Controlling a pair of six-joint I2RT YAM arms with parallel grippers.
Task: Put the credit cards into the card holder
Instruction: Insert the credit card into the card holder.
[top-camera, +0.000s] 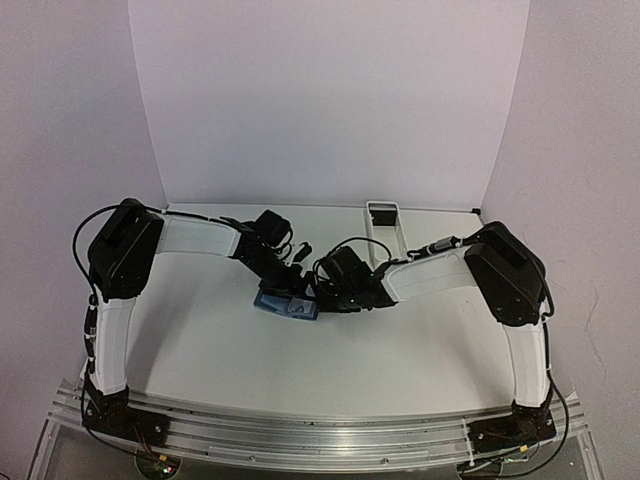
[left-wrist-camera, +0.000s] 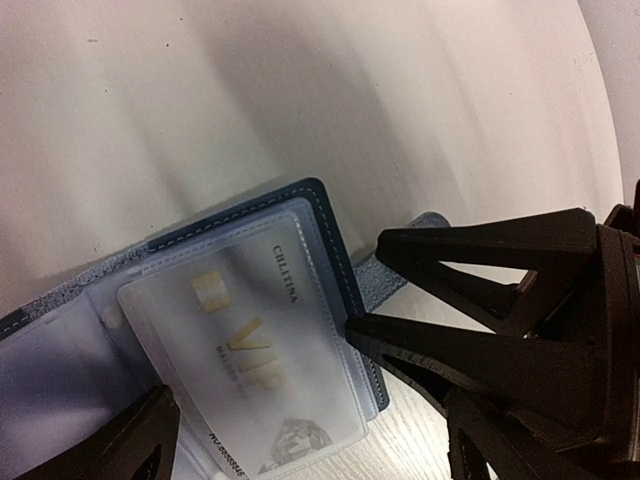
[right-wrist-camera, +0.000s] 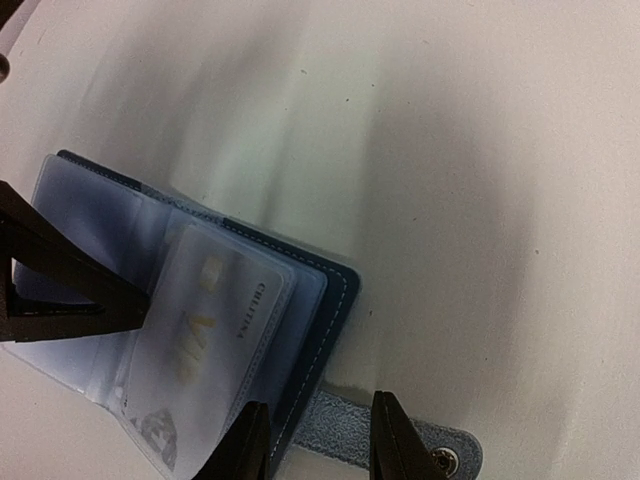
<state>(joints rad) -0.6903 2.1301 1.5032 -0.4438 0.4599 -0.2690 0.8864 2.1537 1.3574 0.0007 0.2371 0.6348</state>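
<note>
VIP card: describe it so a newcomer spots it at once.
Near the middle of the white table lies the open blue card holder. The card sits in its uppermost clear sleeve. Unlike the sleeves beside it, it shows gold VIP lettering and a gold chip.

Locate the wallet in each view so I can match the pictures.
Top external: the wallet sits at the centre of the picture, a small blue patch.
Left wrist: lower left, lying open, with its dark cover edge running up the middle.
Right wrist: lower left, lying open, with its cover edge on the right.
Shared landmark: the VIP card in a clear sleeve, plain in both wrist views and too small to make out from above.
</note>
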